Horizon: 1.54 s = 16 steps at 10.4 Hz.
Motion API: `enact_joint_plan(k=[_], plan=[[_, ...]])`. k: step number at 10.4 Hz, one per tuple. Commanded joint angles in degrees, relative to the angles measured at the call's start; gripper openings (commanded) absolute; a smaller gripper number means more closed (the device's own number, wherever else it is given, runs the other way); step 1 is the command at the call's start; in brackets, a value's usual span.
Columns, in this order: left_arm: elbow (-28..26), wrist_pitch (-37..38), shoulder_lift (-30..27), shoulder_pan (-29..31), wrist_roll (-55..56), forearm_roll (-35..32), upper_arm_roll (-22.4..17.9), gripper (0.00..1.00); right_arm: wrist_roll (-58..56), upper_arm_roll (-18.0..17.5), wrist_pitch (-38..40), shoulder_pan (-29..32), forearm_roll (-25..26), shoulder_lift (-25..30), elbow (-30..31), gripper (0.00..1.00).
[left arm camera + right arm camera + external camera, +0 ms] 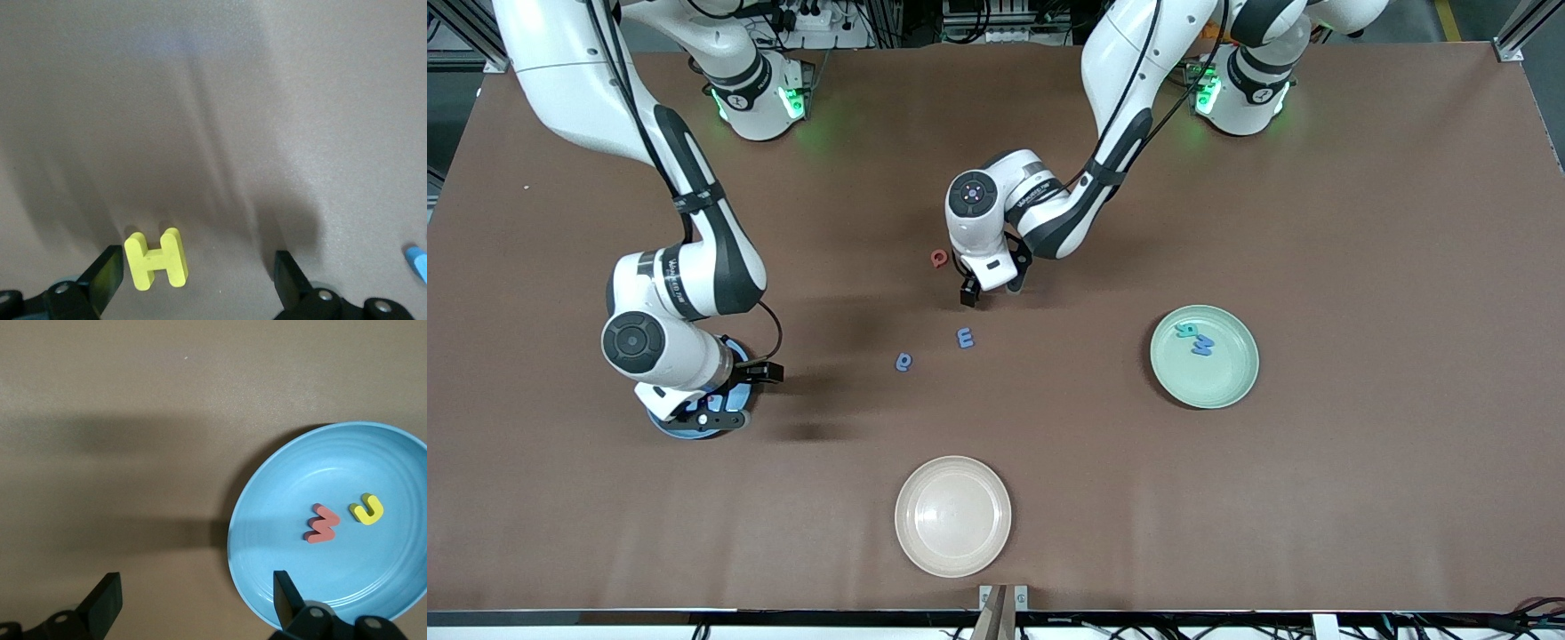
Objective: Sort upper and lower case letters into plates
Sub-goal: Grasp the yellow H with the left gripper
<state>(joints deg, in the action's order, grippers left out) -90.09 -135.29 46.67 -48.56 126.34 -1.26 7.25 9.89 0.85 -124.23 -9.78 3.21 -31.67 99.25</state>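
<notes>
Midway through a sorting job on the brown desk [1360,222], four foam letters already lie in plates: a red letter [322,524] and a small yellow letter [367,509] rest in the sky-blue plate [280,520], just under the right tool [193,600], which hangs with its fingers spread and nothing between them, while a teal letter [1188,330] and a blue letter [1203,346] sit in the mint-green plate [1232,387], well apart from either tool. Four letters appear to be left. The left tool [200,277] is low over the middle of the desk, its fingers spread wide and empty, with the yellow H [157,259] lying flat between them, close beside one finger [107,273] and not yet pinched; judged from this, the H is the piece in hand. A red loose letter [938,258] lies just beside that tool, and two blue ones [965,338] [904,361] lie near it, toward the cream-white plate [911,542], which stays bare. Much is hard to check: the front camera sees the blue plate only as a sliver under the right arm's wrist, the H is hidden there by the left arm, and the loose letters are too small to read as upper or lower case. A blue scrap at the edge of the left wrist view is cut off.
</notes>
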Motion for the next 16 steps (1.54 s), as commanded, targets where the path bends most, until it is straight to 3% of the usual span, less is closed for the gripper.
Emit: enact_joint_plan(k=[1, 3, 4, 7, 9, 10, 12, 16], plan=[[-1.67, -0.5, -0.61, 0.05, 1.8, -1.55, -0.13, 0.73, 1.01, -0.32, 0.21, -0.5, 0.39, -0.5, -1.08, 1.0], [-1.49, -0.5, -0.61, 0.05, 1.71, -1.55, -0.13, 0.65, 1.01, -0.32, 0.3, -0.68, 0.39, -0.59, -1.52, 1.0], [-1.49, -0.5, -0.61, 0.05, 1.54, -1.55, -0.13, 0.51, 1.1, -0.32, 0.21, -1.12, 0.22, -0.59, -1.6, 1.0], [-1.32, -0.5, -0.53, 0.05, 0.58, -1.64, -0.21, 0.27, 3.9, -0.41, 0.3, -3.04, 0.21, -1.28, -3.18, 1.0], [-0.71, -0.24, -0.79, 3.1, -4.59, -1.03, -0.21, 0.12, 6.45, -0.5, 0.21, -5.5, 0.13, -2.43, -5.03, 1.0], [-0.27, -0.23, -1.05, 6.34, -8.1, -0.94, 0.39, 0.09, 7.24, -0.76, 0.21, -6.21, -0.05, -2.43, -5.21, 1.0], [1.05, 1.42, -1.75, 12.41, -18.27, 0.98, 1.19, 0.09, 8.39, -1.29, 0.04, -10.84, -8.01, -3.83, -7.65, 1.0], [5.45, 15.38, -3.24, 22.43, -41.1, 2.67, 1.46, 0.09, 12.09, -1.2, -7.51, -22.19, -7.79, -9.45, -9.43, 1.0]])
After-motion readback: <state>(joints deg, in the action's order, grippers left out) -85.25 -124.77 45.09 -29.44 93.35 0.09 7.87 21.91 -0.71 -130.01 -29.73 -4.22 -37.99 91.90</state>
